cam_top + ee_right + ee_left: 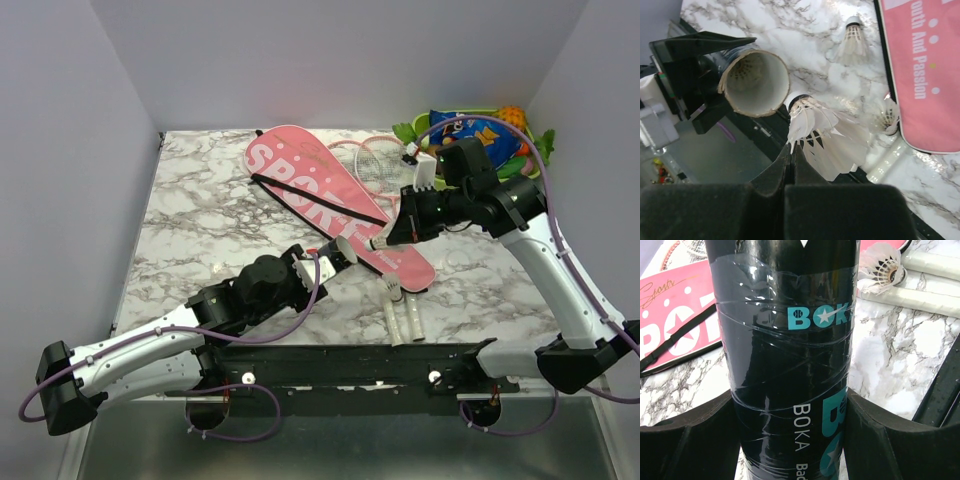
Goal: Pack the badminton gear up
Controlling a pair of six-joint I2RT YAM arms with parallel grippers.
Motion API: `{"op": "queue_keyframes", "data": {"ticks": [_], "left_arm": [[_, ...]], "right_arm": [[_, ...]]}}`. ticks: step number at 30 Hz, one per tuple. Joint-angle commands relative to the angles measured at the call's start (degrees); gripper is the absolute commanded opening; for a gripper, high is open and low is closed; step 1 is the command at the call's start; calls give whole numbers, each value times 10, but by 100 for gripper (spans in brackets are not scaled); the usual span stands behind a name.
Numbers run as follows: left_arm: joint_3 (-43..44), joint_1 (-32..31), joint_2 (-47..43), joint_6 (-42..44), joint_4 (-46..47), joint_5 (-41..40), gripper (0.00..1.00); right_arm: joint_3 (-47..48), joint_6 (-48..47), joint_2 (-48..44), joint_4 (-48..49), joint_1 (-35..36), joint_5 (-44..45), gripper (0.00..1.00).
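My left gripper (790,440) is shut on the dark tube (785,340), which has teal "BOKA" lettering; in the top view it holds the tube (338,254) tilted, next to the pink bag (320,195). My right gripper (792,147) is shut on a feather of a white shuttlecock (825,135). The shuttlecock's cork points toward the tube's open mouth (755,82), just beside its rim. In the top view this gripper (385,240) hovers over the bag's narrow end. Two white racket handles (402,322) lie near the front; the racket heads (375,160) lie behind the bag.
Loose shuttlecocks lie on the marble: one by the bag's edge (854,42), one near the racket handles (885,117), also seen from the left wrist (885,267). A green tray of fruit and snacks (480,135) stands at the back right. The black base rail (350,365) runs along the front.
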Motion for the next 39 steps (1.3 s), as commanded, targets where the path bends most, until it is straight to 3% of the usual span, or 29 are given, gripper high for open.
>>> {"op": "queue_keyframes", "data": {"ticks": [1, 26, 33, 39], "left_arm": [[-6, -1, -9, 5, 21, 14, 0], [-34, -1, -44, -37, 66, 46, 0], [-30, -2, -58, -50, 86, 46, 0], [-27, -2, -58, -56, 100, 45, 0]], "right_arm": [[-13, 20, -14, 22, 5, -77, 0], [-13, 63, 84, 114, 76, -141, 0], [-95, 104, 90, 232, 81, -254, 0], [-115, 111, 115, 257, 92, -305, 1]]}}
